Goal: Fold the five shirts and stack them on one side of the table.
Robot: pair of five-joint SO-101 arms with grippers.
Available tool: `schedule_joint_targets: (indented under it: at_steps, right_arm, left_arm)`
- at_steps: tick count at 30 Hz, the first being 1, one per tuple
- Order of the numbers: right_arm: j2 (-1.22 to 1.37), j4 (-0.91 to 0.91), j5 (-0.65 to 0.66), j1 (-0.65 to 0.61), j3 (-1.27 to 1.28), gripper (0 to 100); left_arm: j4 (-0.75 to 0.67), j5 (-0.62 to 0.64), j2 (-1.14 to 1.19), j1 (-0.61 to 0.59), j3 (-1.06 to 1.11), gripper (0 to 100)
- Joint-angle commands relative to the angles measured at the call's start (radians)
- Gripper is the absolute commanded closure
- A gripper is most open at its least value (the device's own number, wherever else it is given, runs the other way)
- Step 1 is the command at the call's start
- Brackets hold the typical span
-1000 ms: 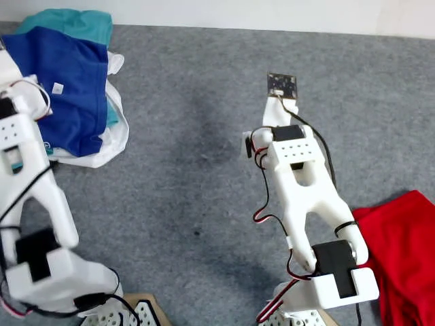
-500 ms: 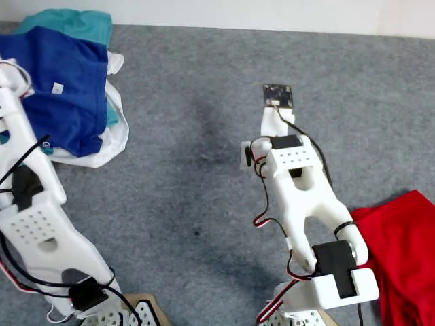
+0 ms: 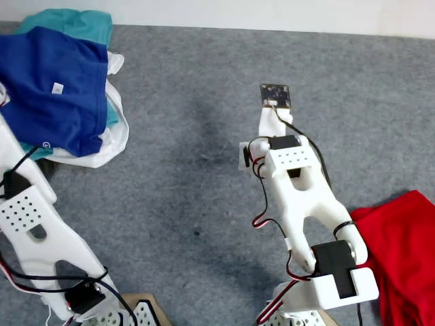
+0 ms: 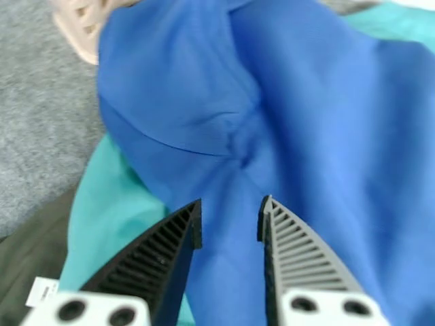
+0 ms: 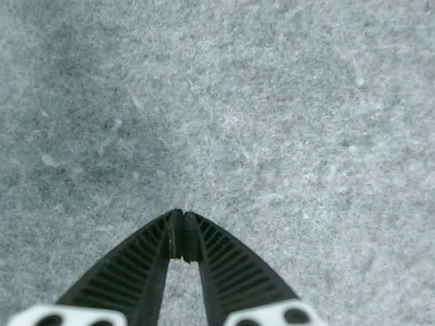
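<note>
Five shirts can be counted, four of them in one pile and one apart. The pile lies at about 10 o'clock on the grey surface (image 3: 190, 170): a blue shirt (image 3: 64, 61) on top with a small white tag (image 3: 58, 87) showing, a teal shirt (image 3: 75, 22) under it and sticking out toward 11 o'clock, a white shirt (image 3: 117, 136) lower down with its edge spilling toward the centre, and a dark olive shirt (image 4: 27, 251) that peeks out beneath the teal one in the left wrist view, carrying its own white tag (image 4: 39, 291). The fifth, a red shirt (image 3: 404, 251), sits rumpled at about 4 o'clock, well apart from the pile and just beside the base of the right arm (image 3: 306, 197). The pile looks loosely laid rather than squarely stacked. Two arms are in view: the left arm (image 3: 30, 217) rises along the 8 o'clock edge, and its left hand (image 4: 230, 204) hangs over the blue shirt with its jaws parted and nothing between them. The right arm stretches from 6 o'clock toward the centre, and its right hand (image 5: 182, 219) has its jaws pressed together, empty, over bare grey surface
</note>
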Motion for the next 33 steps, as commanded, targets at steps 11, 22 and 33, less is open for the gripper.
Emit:
schedule_joint_targets:
  at_steps: [11, 22, 33]
  right_arm:
    - [-0.051, -0.012, 0.029, -0.127, 0.031, 98.9]
    - [-0.056, -0.013, 0.071, -0.125, 0.053, 99.0]
    - [-0.050, -0.013, 0.074, -0.125, 0.053, 99.1]
  left_arm:
    - [0.055, 0.017, 0.047, -0.025, -0.242, 84]
    - [-0.144, 0.011, 0.216, -0.018, -0.208, 84]
    - [-0.295, 0.011, 0.355, -0.002, -0.206, 85]
